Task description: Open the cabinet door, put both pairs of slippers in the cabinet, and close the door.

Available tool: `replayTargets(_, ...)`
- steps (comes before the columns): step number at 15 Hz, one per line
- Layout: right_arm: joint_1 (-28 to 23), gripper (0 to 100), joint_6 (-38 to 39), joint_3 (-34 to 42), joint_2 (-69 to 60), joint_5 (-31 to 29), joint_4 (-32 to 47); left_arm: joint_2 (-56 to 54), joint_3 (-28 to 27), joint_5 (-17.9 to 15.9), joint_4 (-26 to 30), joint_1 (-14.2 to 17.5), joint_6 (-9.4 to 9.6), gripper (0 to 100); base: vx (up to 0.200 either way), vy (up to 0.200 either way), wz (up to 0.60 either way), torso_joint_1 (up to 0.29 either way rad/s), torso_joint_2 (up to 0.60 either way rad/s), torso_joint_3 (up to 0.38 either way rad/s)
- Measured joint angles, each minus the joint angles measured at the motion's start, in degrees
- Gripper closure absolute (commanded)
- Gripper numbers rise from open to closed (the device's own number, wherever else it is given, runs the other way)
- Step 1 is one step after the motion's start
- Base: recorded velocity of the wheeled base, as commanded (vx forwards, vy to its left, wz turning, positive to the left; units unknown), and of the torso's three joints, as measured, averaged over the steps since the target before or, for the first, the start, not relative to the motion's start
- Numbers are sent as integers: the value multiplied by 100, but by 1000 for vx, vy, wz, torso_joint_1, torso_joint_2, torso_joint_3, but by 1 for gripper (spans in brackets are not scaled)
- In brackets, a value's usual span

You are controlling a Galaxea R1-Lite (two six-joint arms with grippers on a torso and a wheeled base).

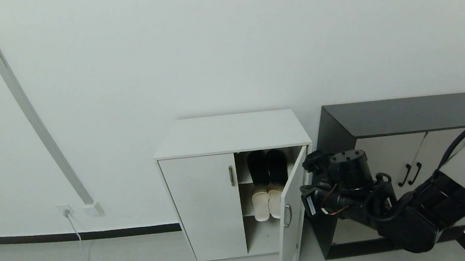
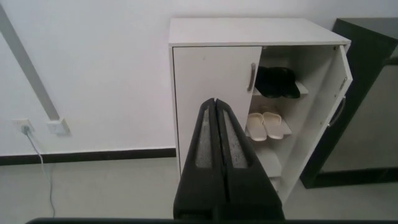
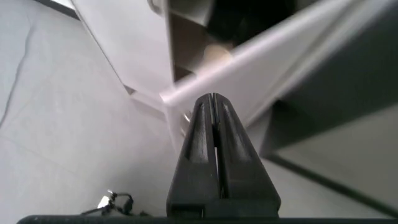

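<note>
head view: cabinet door ajar; right gripper, jaws pressed together like the left gripper, may skid off its edge, leaving it unlatched

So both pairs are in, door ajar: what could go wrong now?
The white slippers sit at their shelf's front edge, so the door may catch them. The right tool, shut, is near the door's edge and could slip off when pushing. Its arm is close to the dark cabinet.
</note>
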Motion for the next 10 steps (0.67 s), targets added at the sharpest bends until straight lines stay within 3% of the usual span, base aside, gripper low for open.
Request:
replayTargets(2, -33, 100, 13, 323, -52, 30, -13, 0, 0, 0, 0, 0, 4, 100, 200, 0, 0, -5, -2, 2)
replayTargets(6, -49, 100, 15, 480, 35, 46, -18, 0, 2, 0, 0, 0, 4, 100, 0, 0, 0, 0, 0, 0)
replayTargets(10, -44, 100, 46, 61, 378, 115, -5, 0, 0, 0, -2, -5, 4, 100, 0, 0, 0, 0, 0, 0)
